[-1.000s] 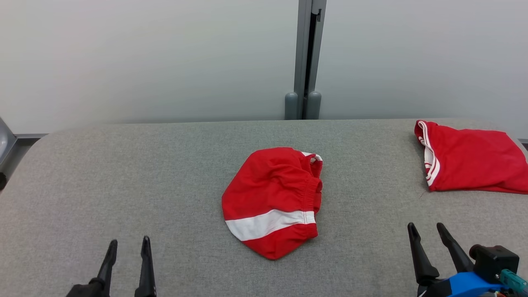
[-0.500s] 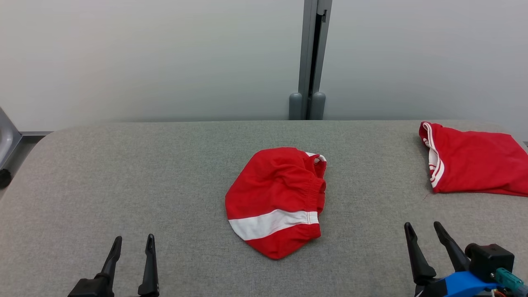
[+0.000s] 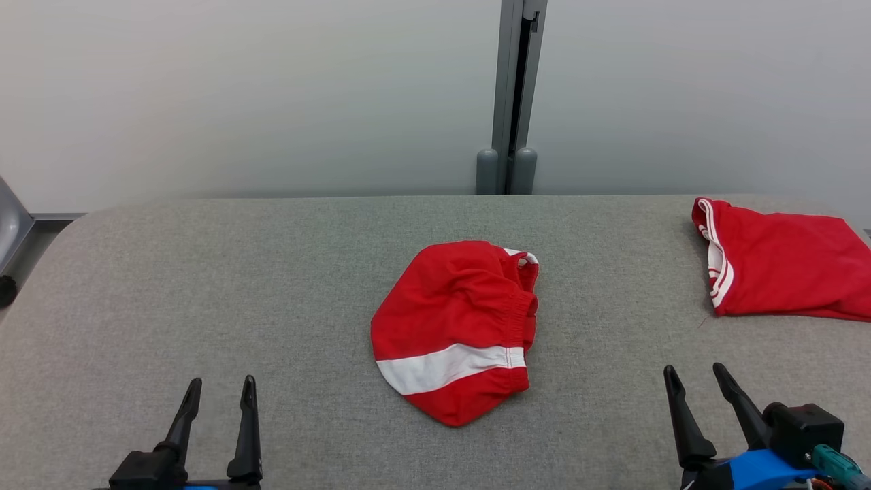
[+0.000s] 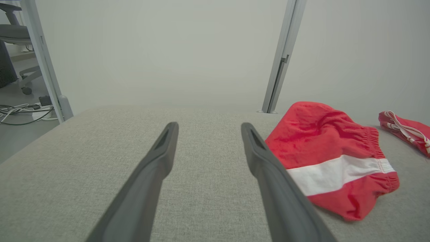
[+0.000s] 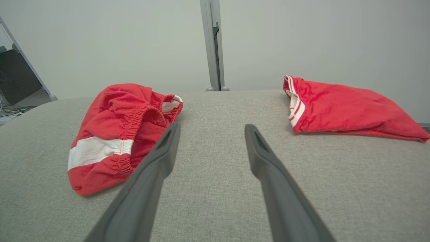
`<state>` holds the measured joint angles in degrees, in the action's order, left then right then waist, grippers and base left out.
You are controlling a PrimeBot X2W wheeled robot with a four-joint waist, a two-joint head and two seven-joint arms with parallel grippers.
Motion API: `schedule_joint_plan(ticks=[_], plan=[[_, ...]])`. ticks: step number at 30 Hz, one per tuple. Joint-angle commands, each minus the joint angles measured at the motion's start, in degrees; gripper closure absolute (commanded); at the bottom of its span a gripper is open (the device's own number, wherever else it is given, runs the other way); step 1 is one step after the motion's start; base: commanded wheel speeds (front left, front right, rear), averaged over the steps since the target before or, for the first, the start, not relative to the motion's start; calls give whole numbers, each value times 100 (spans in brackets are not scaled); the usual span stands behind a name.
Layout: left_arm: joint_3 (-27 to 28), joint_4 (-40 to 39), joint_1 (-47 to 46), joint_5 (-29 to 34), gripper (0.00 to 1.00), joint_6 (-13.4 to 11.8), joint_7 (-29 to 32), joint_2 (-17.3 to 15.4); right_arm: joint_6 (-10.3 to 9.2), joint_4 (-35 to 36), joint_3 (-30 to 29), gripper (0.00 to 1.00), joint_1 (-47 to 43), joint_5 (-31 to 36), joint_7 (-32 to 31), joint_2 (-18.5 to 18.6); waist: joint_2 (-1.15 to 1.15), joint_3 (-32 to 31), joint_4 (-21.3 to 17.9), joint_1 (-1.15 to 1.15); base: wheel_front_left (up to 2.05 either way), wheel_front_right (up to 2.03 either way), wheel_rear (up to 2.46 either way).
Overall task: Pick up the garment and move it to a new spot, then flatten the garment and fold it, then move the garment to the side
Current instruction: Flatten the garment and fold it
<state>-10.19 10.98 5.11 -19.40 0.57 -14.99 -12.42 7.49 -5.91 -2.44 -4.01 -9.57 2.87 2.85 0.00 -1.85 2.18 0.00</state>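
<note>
A crumpled red garment (image 3: pixel 454 330) with a white band and an elastic waistband lies in the middle of the grey table (image 3: pixel 272 272). It also shows in the left wrist view (image 4: pixel 329 158) and the right wrist view (image 5: pixel 114 134). My left gripper (image 3: pixel 222 382) hovers near the front edge, well left of the garment, open and empty (image 4: pixel 209 126). My right gripper (image 3: pixel 693 371) is at the front right, apart from the garment, also open with nothing between its fingers (image 5: pixel 212 126).
A second red garment (image 3: pixel 782 275) with white stripes lies folded at the table's far right (image 5: pixel 346 107). A grey post (image 3: pixel 510 95) rises against the pale wall behind the table. An office chair and cables (image 4: pixel 20 107) stand off to the left.
The head camera has shifted slightly. My left gripper has crept a little forward over the table. The garments have not moved, and both grippers stay open.
</note>
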Motion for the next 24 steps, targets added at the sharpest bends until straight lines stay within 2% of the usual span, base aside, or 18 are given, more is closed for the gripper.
schedule_joint_plan(ticks=[1, 6, 12, 19, 24], plan=[[17, -10, -118, 36, 0, 28, -22, 1, 1, -3, -3, 0, -1, -10, 24, 9, 0, 3, -4, 0, 0, 0, 0], [49, 1, -129, 63, 0, 47, -22, 28, 1, 35, 37, 0, 35, -15, -19, 9, 0, 52, -67, 0, 0, 0, 0], [-182, 146, -419, 199, 0, 140, 77, 18, 1, 37, 129, 0, 131, -28, -49, 10, 0, 155, -296, 0, 0, 0, 0], [-811, 457, -1009, 388, 0, 381, 548, 201, 1, 24, 306, 0, 271, -77, 5, 10, 0, 363, -720, 0, 0, 0, 0], [-1325, 848, -1514, 429, 0, 519, 997, 494, 1, -31, 467, 0, 336, -141, 45, 11, 0, 524, -1054, 0, 0, 0, 0]])
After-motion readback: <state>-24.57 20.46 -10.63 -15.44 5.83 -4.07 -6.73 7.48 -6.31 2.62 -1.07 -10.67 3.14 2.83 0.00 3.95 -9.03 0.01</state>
